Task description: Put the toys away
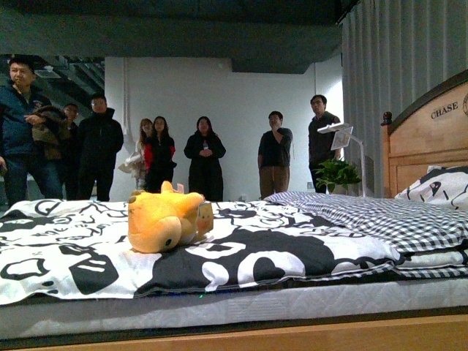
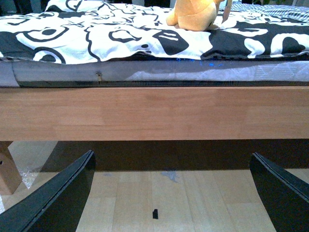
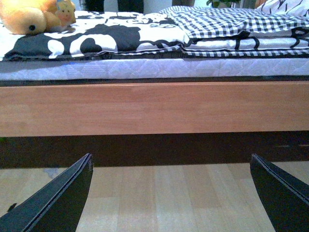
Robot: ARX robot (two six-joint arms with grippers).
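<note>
The plush animal (image 1: 164,221) lies slumped on the bed's black-and-white duvet (image 1: 292,252). Its long axis runs along the near edge, with the tag (image 1: 205,217) at its right end. The right wrist and overhead views show 1 dark eye. The left fingers (image 2: 63,203) and right fingers (image 3: 58,203) are spread wide apart and hold nothing, low beside the bed frame (image 2: 154,113).

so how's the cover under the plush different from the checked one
The printed cover has big black-and-white cartoon shapes; the checked cover has a fine grid. The printed cover lies spread flat with the plush toy on it; the checked cover is folded in layers nearer the headboard. Both are black and white.
</note>
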